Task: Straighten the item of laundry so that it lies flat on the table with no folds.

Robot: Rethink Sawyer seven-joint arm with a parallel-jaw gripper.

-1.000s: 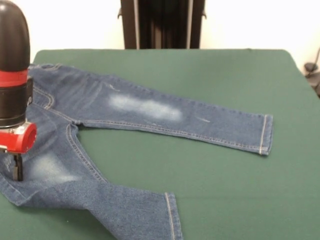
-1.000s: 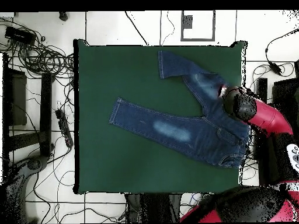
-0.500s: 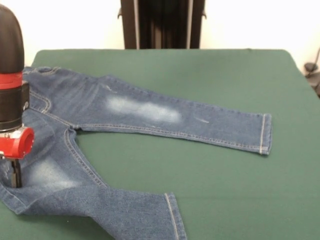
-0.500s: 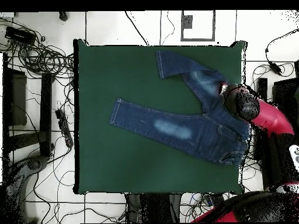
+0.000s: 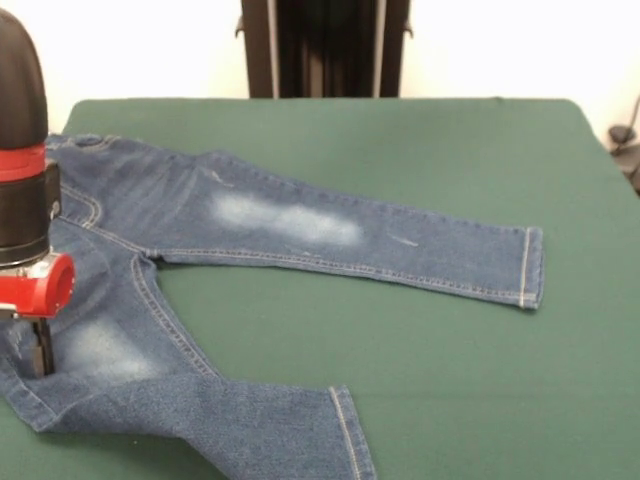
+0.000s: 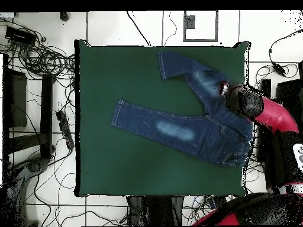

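Looking across the table (image 5: 450, 380), we saw the jeans (image 5: 290, 225) spread on the green top toward one side, legs splayed apart in a wide V. One leg ran out straight to its hem; the other bent away near the table's edge. Both bore faded whitish patches. The gripper (image 5: 38, 350) stood low over the thigh of the bent leg, its dark tip against the denim. Whether its fingers were spread or pinching cloth, we could not tell.
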